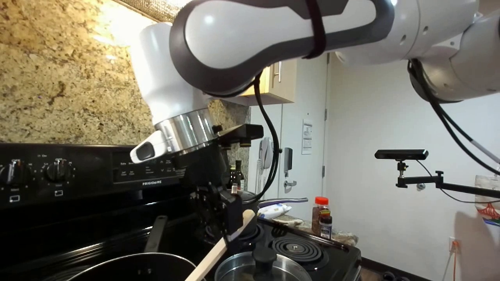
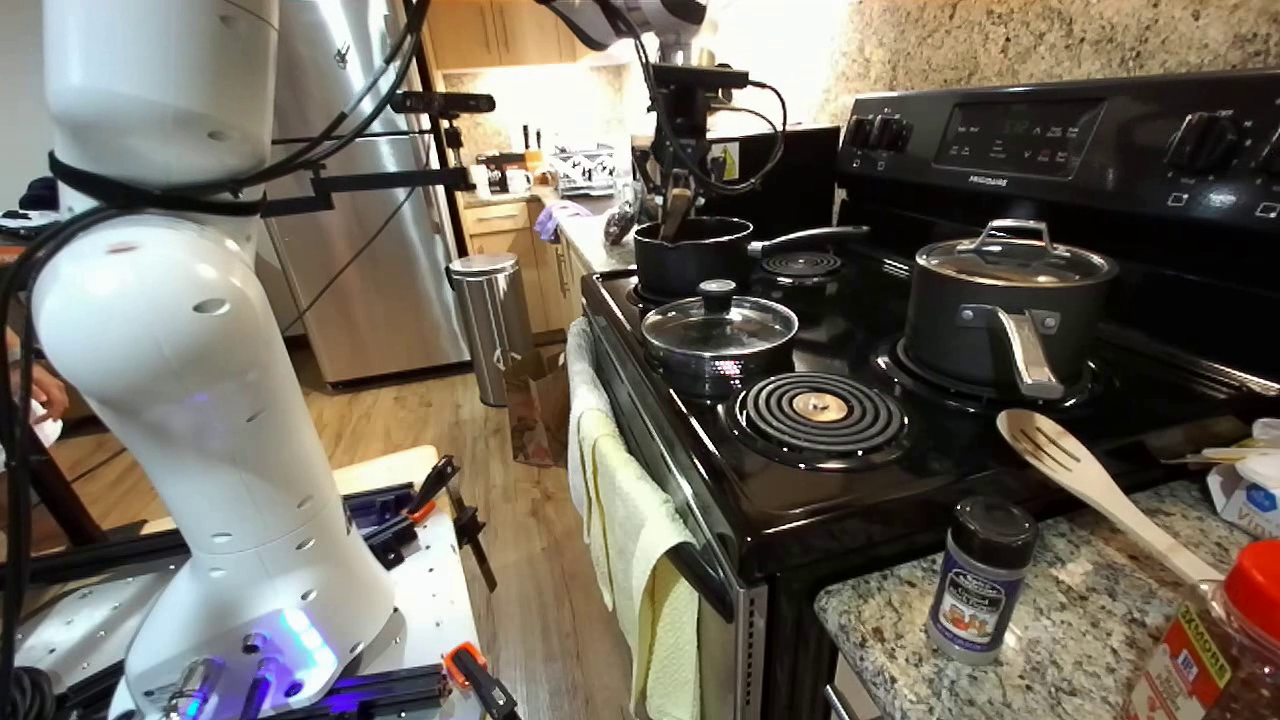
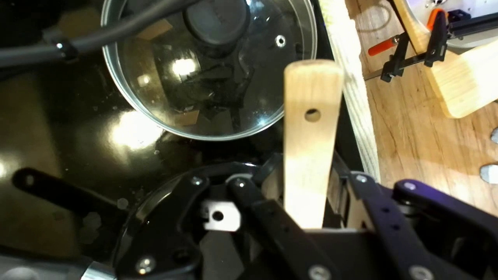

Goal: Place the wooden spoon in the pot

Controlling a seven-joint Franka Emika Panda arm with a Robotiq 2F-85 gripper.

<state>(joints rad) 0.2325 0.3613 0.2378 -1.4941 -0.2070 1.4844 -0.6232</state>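
Grasping slim tan wooden spoon (image 3: 312, 147) by handle in barely parted black gripper (image 3: 306, 181). Tilted into or over round black pot (image 2: 680, 268), cannot tell which. Near: round black glass-lidded pan (image 2: 720, 370), black stove edge (image 2: 762, 540).

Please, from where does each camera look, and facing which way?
Wrist view: by the gripper, looks down past the wooden spoon at the glass lid; gripper and cable show.
An exterior view: near the open pot, faces over the stove toward the door; arm and gripper show.
An exterior view: above the counter, faces along the stove toward the fridge; base, arm and gripper show.
Both exterior views share the stove and open pot.
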